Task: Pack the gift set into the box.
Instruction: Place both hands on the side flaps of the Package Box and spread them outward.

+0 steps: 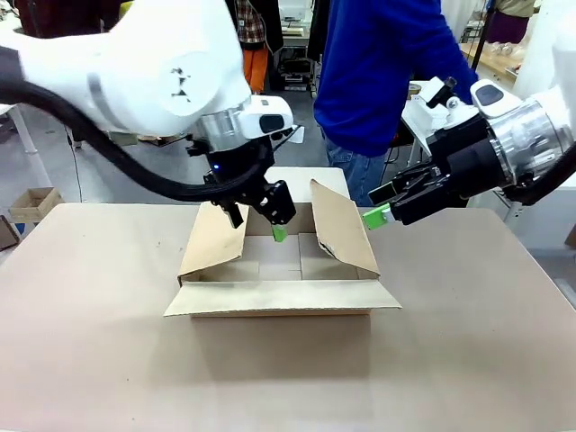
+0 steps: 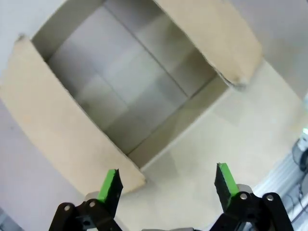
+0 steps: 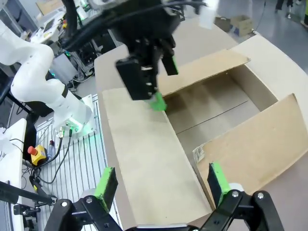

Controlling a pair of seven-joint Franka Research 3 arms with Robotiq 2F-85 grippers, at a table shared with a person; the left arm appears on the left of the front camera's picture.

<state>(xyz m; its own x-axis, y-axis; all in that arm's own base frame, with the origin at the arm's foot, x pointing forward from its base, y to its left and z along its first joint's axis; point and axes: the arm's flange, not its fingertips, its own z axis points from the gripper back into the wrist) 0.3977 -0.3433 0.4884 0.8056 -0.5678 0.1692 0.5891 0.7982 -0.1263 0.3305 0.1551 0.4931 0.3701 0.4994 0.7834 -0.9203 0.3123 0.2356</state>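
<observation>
The box stands open at the table's middle, its four flaps spread and its inside bare. My left gripper hangs open over the box's near edge; in its wrist view the left gripper is above the rim, looking down into the box. My right gripper is open beside the top of the raised right flap. In its own view the right gripper straddles a flap of the box, with the left gripper beyond. The gift set is out of view.
A person in a blue top stands at the far side of the table behind the box. A small brown carton sits on the floor at the far left. Bare tabletop lies in front of the box.
</observation>
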